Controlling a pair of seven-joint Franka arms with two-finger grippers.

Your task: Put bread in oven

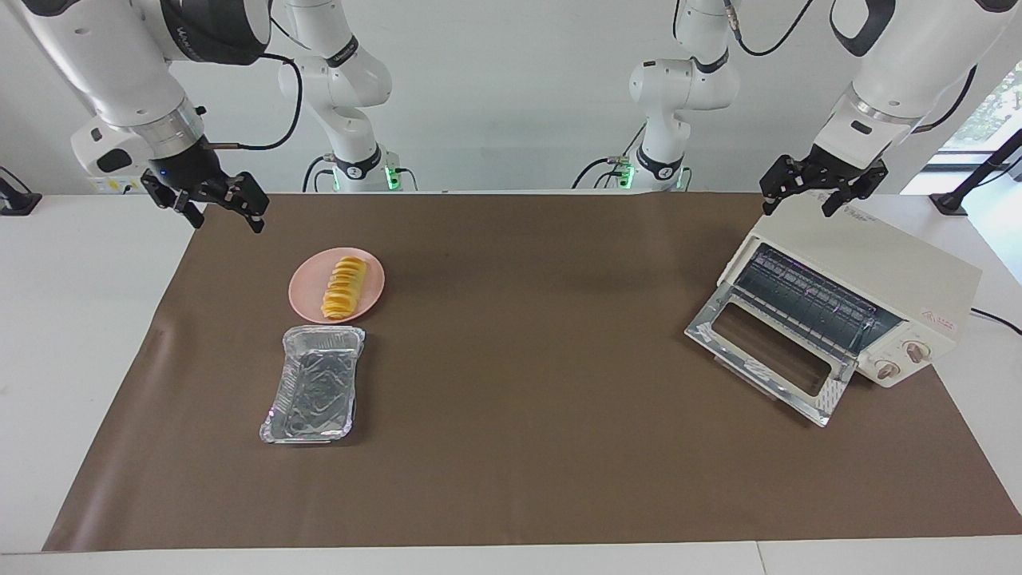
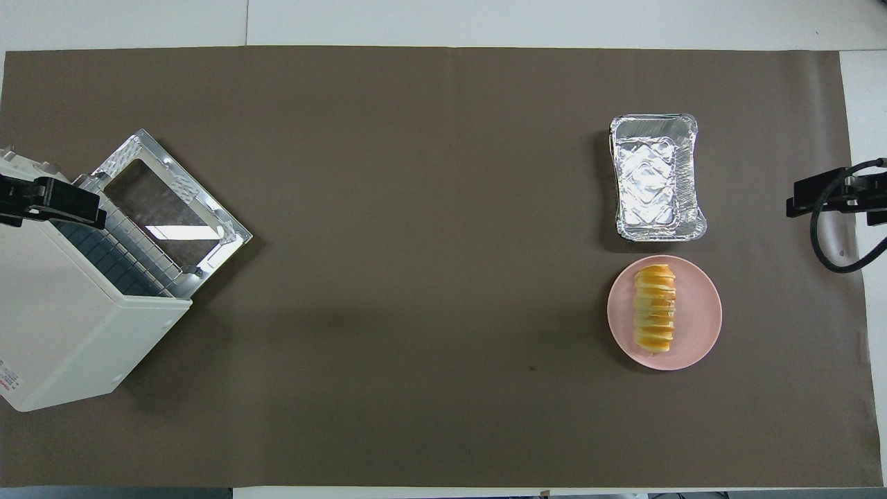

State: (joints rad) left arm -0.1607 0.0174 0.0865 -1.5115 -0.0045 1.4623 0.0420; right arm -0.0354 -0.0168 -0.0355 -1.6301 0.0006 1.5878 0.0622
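Left gripper (image 1: 822,194): raised over the oven's top, fingers spread, nothing held. Right gripper (image 1: 209,204): raised over the edge of the brown mat (image 1: 511,479) at the right arm's end, fingers spread, nothing held. Oven (image 1: 878,275): set at the left arm's end, door (image 1: 770,355) dropped open, rack exposed. Bread (image 1: 344,287): laid on a pink plate (image 1: 307,294). Foil tray (image 1: 313,385): placed just beside the plate, farther from the robots.

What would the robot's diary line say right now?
bread: on pink plate | oven: door down | left gripper: open, over oven | right gripper: open, empty | foil tray: empty
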